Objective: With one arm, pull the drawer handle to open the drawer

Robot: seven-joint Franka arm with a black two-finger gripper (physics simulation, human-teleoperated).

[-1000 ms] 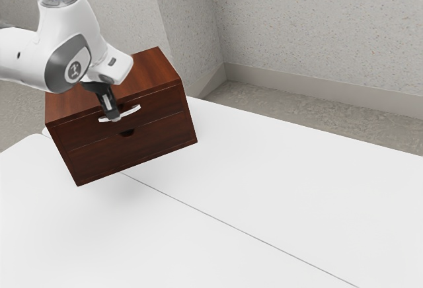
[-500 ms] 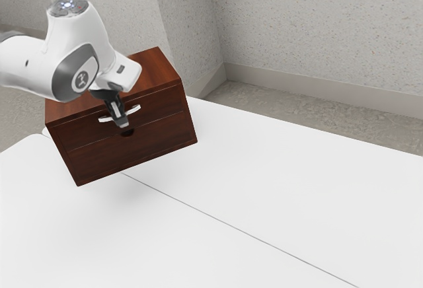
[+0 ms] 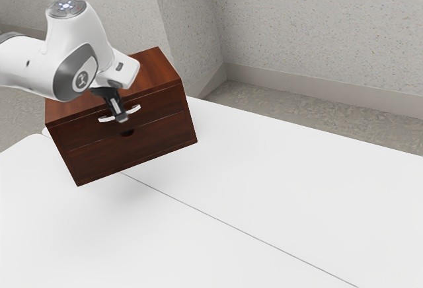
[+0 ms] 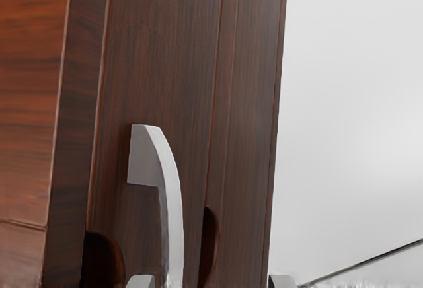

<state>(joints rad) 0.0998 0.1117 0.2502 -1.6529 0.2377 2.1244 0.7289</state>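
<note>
A dark wooden cabinet (image 3: 142, 144) with two drawers stands at the far left end of the white table (image 3: 277, 189). The upper drawer (image 3: 155, 103) carries a curved silver handle (image 3: 135, 109) and sits flush with the cabinet front. My black gripper (image 3: 120, 114) is at the middle of that handle, open. In the wrist view the handle (image 4: 162, 182) rises just ahead of my hand, close to one fingertip (image 4: 140, 281), while the other fingertip (image 4: 281, 280) stands well apart from it. The lower drawer (image 4: 248, 103) has only a finger notch (image 4: 208, 235).
A thin seam (image 3: 231, 228) runs across the tabletop in front of the cabinet. Grey speckled walls (image 3: 317, 17) close the room behind, with a strip of floor (image 3: 317, 109) beyond the table's far edge. My white arm (image 3: 39, 70) covers the cabinet's top left.
My gripper shifted toward the exterior view's right along the handle and dipped below it, then rose a little back onto it. The drawer front has not moved.
</note>
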